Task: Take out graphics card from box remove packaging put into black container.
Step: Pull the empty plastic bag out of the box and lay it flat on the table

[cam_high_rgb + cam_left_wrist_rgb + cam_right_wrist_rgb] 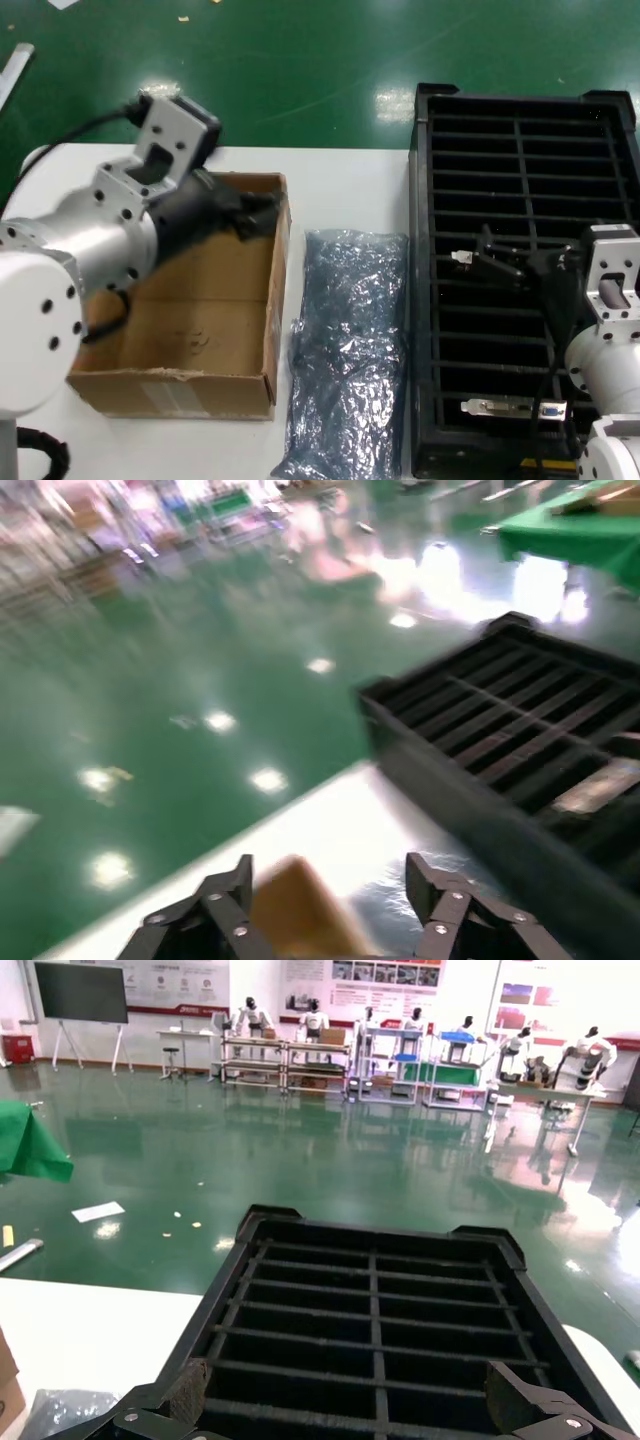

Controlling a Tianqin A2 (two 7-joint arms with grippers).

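The brown box (200, 310) lies open on the white table, and nothing shows inside it. My left gripper (262, 212) hovers open over its far right corner. In the left wrist view that gripper (330, 895) frames the box corner (300, 910) and the packaging (400, 905). The crinkly packaging (345, 340) lies flat between the box and the black container (420, 300). A graphics card's silver bracket (515, 408) with a blue port stands in a near slot. My right gripper (490, 255) hangs open over the container's middle slots (370, 1310), with its fingers (190, 1390) holding nothing.
The end of a second card's silver bracket shows in a slot beside my right gripper. The table ends at a green floor (300, 60) behind the box and container. Bare table (340, 190) shows beyond the packaging.
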